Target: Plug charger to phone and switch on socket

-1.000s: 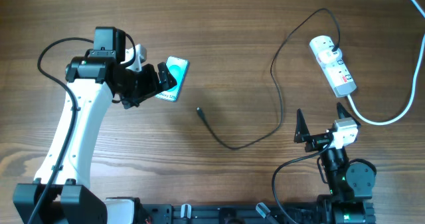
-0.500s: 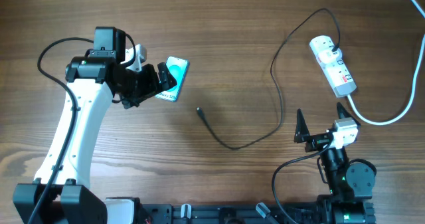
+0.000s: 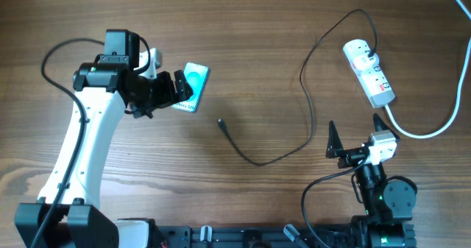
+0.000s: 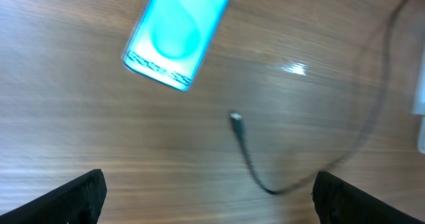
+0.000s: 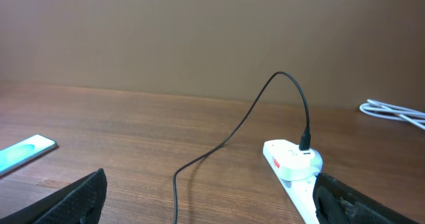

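Note:
The turquoise phone [image 3: 193, 84] lies flat on the wood table, also in the left wrist view [image 4: 178, 35]. My left gripper [image 3: 182, 90] hovers open over its left edge, holding nothing. The black charger cable [image 3: 305, 93] runs from its loose connector tip [image 3: 221, 121], seen in the left wrist view [image 4: 236, 119], up to its plug in the white socket strip [image 3: 368, 73]. The strip shows in the right wrist view [image 5: 292, 161]. My right gripper [image 3: 357, 136] is open and empty near the table's front right.
The socket's thick white cord [image 3: 441, 123] loops along the right edge of the table. More white cable [image 5: 392, 111] lies at the far right. The left arm's black cable [image 3: 55, 57] arcs at the far left.
The left gripper has shifted slightly over the phone. The right arm, cable and socket have not moved.

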Controlling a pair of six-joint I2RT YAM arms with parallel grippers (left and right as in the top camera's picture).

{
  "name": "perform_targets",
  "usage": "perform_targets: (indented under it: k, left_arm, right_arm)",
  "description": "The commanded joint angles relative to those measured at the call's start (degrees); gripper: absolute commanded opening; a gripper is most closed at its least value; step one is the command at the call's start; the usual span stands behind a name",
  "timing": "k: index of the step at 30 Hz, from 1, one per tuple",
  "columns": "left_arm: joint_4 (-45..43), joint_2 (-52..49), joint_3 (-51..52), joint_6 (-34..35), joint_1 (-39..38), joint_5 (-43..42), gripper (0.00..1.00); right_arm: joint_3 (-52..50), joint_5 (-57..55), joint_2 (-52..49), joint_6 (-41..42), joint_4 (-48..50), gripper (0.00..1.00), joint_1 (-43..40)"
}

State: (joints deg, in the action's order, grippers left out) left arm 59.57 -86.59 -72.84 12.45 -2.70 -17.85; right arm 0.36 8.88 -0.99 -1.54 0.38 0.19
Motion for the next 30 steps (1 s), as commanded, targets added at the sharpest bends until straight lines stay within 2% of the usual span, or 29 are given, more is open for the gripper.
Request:
perform_targets:
  k: [1, 2, 3, 4, 6, 9, 10, 16, 17, 18, 19, 21, 27, 30]
  left_arm:
    - [-0.6, -0.2, -0.8, -8.6, 0.0, 21.2, 1.00]
    - [-1.1, -0.2, -0.8, -8.8, 0.0, 21.9, 1.00]
    - [-7.4, -0.2, -0.6, -12.0, 0.0, 22.7, 1.00]
    - [-11.7, -0.4, -0.6, -12.0, 0.0, 22.4, 1.00]
    - [-14.6, -0.4, -0.6, -11.6, -0.1, 12.8, 1.00]
    - [-14.6, -0.4, -0.6, -11.6, -0.1, -10.9, 1.00]
    - [-14.6, -0.4, -0.6, -11.6, -0.1, -15.0, 1.00]
    - [-16.8, -0.4, -0.6, -11.6, -0.1, -17.7, 0.99]
    - [-17.0, -0.4, -0.6, -11.6, -0.2, -17.7, 0.89]
    - [-17.0, -0.4, -0.6, -11.6, -0.4, -17.6, 0.63]
    - [-17.0, -0.4, -0.6, -11.6, -0.6, -17.4, 0.47]
    - [-16.9, -0.4, -0.6, -11.6, -1.4, -16.5, 0.05]
    - [-16.9, -1.5, -0.5, -11.0, -6.4, -6.6, 0.04]
    - [-17.0, -3.5, -0.5, -5.2, -8.8, 0.9, 0.05]
  right_arm:
    - [-0.1, -0.5, 0.5, 0.5, 0.2, 1.00, -0.4]
    - [-0.1, -0.5, 0.5, 0.5, 0.2, 1.00, -0.4]
    - [-0.1, -0.5, 0.5, 0.5, 0.2, 1.00, -0.4]
    - [-0.1, -0.5, 0.5, 0.4, 0.2, 1.00, -0.4]
    - [-0.1, -0.5, 0.5, 0.5, 0.2, 1.00, -0.4]
    - [-0.1, -0.5, 0.5, 0.5, 0.2, 1.00, -0.4]
    - [-0.1, -0.5, 0.5, 0.5, 0.2, 1.00, -0.4]
    - [-0.1, -0.5, 0.5, 0.5, 0.2, 1.00, -0.4]
    - [-0.1, -0.5, 0.5, 0.4, 0.2, 1.00, -0.4]
    - [-0.1, -0.5, 0.5, 0.4, 0.2, 1.00, -0.4]
    - [-0.1, -0.5, 0.5, 0.4, 0.2, 1.00, -0.4]
    - [-0.1, -0.5, 0.5, 0.5, 0.2, 1.00, -0.4]
    - [-0.1, -0.5, 0.5, 0.4, 0.2, 1.00, -0.4]
    - [-0.1, -0.5, 0.5, 0.4, 0.2, 1.00, -0.4]
